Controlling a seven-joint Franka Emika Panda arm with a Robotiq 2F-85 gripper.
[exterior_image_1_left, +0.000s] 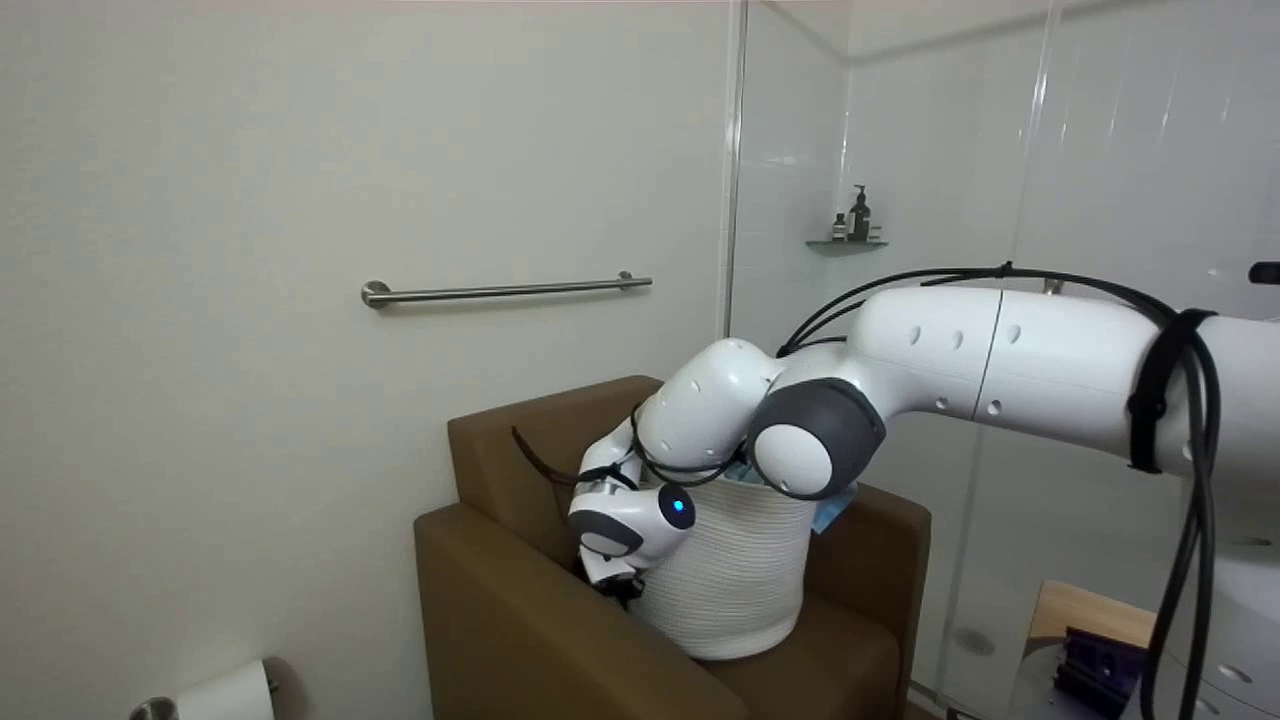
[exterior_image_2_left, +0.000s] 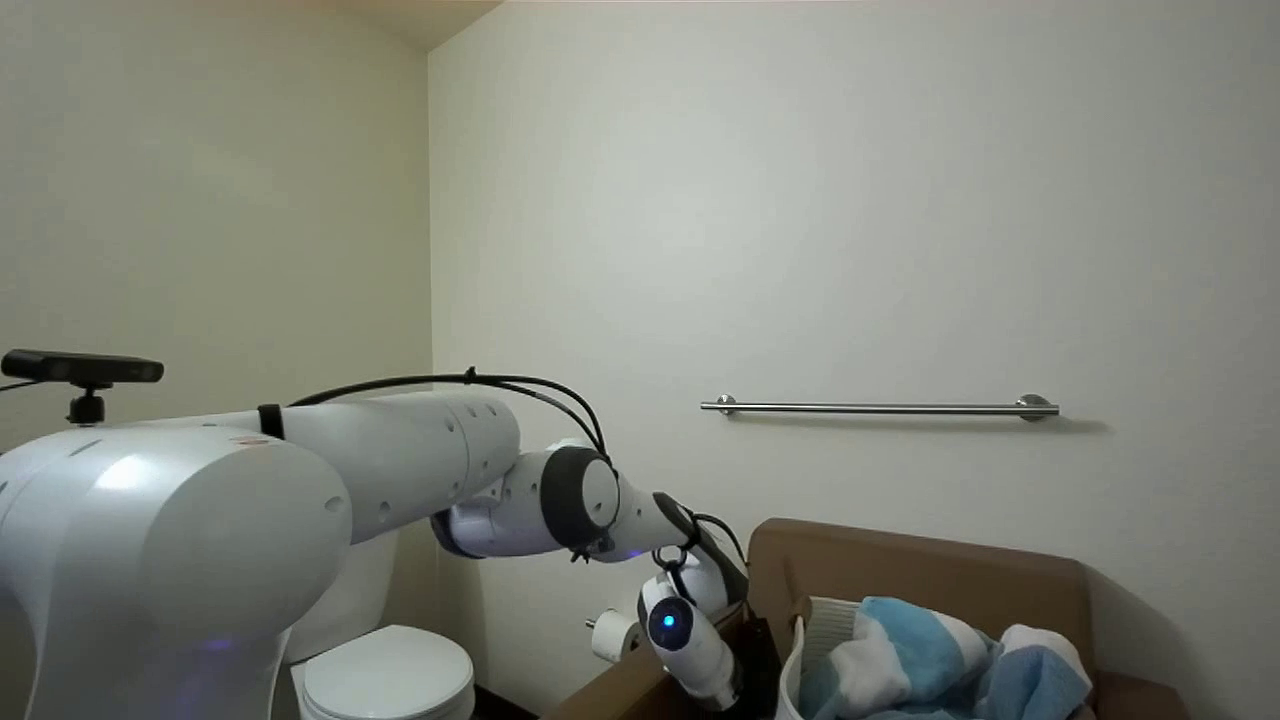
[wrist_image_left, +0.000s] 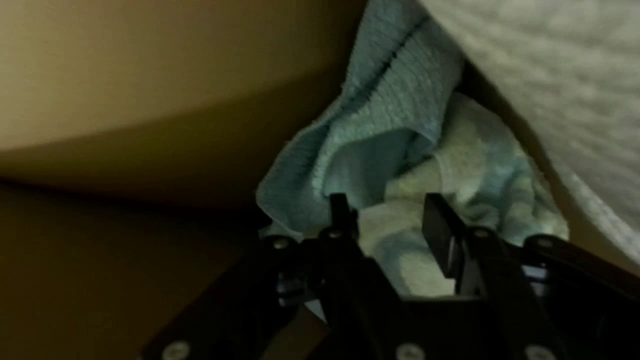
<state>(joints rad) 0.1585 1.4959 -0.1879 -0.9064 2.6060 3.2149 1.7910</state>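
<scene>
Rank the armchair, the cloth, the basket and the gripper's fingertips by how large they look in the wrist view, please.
1. Armchair, across the left side.
2. Cloth and basket, not ranked: the basket is cut off and seems nearer the camera, so it is unsure.
3. Gripper's fingertips, smallest.

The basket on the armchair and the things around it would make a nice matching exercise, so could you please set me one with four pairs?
1. basket
2. cloth beside the basket
3. towel bar
4. gripper

A. jaws apart
B. off-white and ribbed
C. fixed to the wall
D. crumpled, blue and white

Pairs: 1-B; 2-D; 3-C; 4-A
</scene>
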